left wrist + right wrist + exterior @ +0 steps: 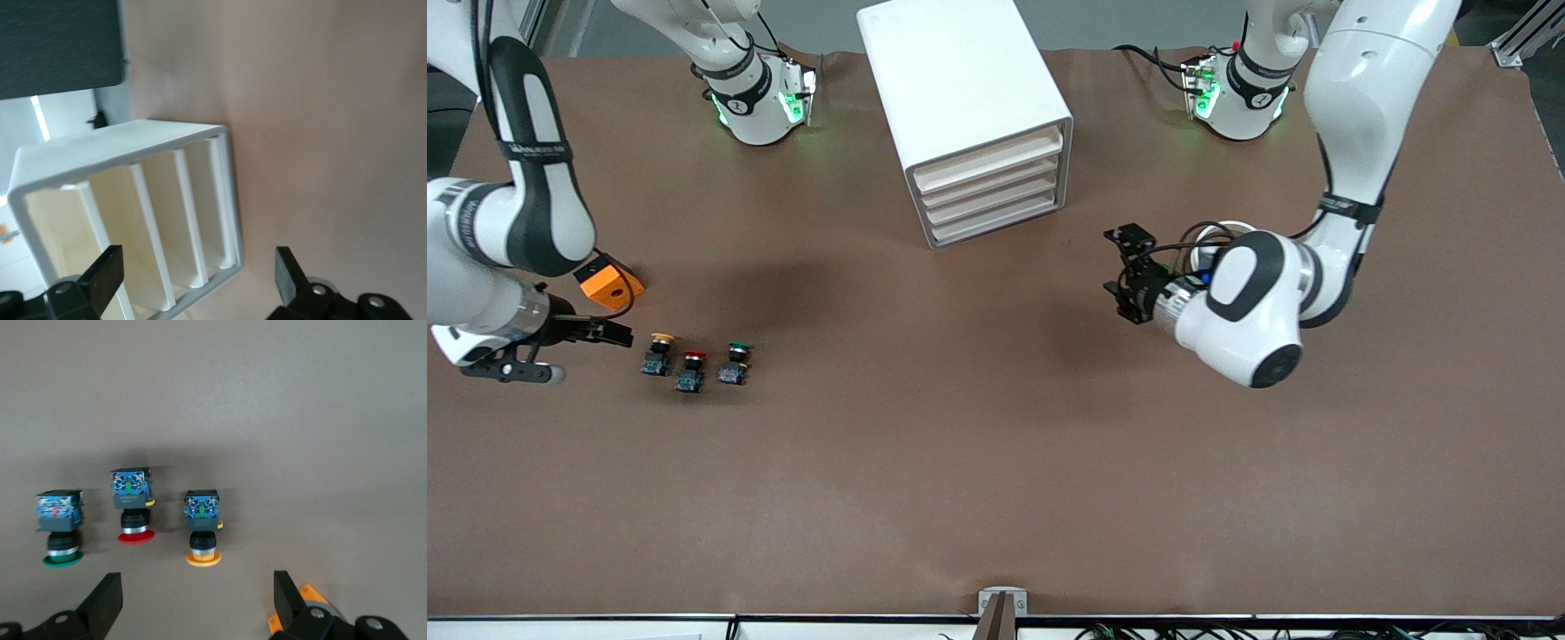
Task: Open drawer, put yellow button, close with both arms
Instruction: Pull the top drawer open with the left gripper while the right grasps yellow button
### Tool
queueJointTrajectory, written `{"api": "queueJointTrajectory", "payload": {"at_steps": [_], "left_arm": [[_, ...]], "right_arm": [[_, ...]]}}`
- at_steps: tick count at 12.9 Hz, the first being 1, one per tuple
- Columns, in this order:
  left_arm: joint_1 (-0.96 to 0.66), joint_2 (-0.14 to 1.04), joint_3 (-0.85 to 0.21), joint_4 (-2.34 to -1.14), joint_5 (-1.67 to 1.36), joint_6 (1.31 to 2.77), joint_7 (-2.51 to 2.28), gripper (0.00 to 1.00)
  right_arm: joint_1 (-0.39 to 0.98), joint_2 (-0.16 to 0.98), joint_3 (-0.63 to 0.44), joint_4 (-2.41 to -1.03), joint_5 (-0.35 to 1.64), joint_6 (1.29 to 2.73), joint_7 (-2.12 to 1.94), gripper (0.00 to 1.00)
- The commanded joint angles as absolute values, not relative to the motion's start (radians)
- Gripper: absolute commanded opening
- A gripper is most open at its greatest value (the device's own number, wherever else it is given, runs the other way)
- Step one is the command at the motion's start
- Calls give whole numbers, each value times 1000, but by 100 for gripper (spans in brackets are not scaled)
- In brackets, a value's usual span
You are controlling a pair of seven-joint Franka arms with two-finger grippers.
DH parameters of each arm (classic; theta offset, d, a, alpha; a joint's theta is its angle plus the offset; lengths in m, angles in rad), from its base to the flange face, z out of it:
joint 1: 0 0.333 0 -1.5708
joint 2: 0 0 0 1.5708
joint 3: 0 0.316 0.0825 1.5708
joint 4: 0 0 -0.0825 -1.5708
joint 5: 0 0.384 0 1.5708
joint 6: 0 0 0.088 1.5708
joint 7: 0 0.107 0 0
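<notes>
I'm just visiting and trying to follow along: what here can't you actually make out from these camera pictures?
- Inside the drawers of the cabinet: front view shows only their closed fronts.
- Cabinet in the left wrist view: its lower part is cut off by the edge and the left gripper.
- Yellow button: any markings too small.
- Right gripper: partly cut off by the edge in the right wrist view.

A white cabinet [969, 107] stands on the brown tabletop [996, 480], its top drawer [989, 163] shut. Nearer the camera than the cabinet, toward the right arm's end, sit the yellow button [659, 353], a red button [691, 371] and a green button [735, 363]. The right pincer [609, 334] hangs open just beside the yellow button; the left pincer [1123, 275] is open, pointing toward the cabinet
</notes>
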State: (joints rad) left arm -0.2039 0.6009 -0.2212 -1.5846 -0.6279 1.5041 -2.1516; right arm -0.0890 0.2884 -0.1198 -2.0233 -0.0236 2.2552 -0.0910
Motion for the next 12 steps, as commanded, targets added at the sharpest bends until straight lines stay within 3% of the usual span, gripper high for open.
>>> {"api": "queueJointTrajectory", "payload": {"at_steps": [1,6,8,10,12], "left_arm": [[-254,666,-216,-1501,-710,1413,-2308,100],[-368,701,-218,-1485,-796,1385,-2433,93],[-402,707,-218,-1485,-822,1385,-2436,82],[-434,706,-218,-1486,-822,1385,-2437,77],[-472,713,-216,-1493,-821,1385,-2454,71]], "right_arm": [[-100,359,-109,-2060,-38,2382,-103,100],[-101,466,-109,-2054,-38,2511,-104,100],[-106,486,-107,-2054,-40,2514,-104,100],[-109,502,-107,-2054,-38,2516,-104,100],[-110,506,-107,-2054,-38,2516,-104,82]]}}
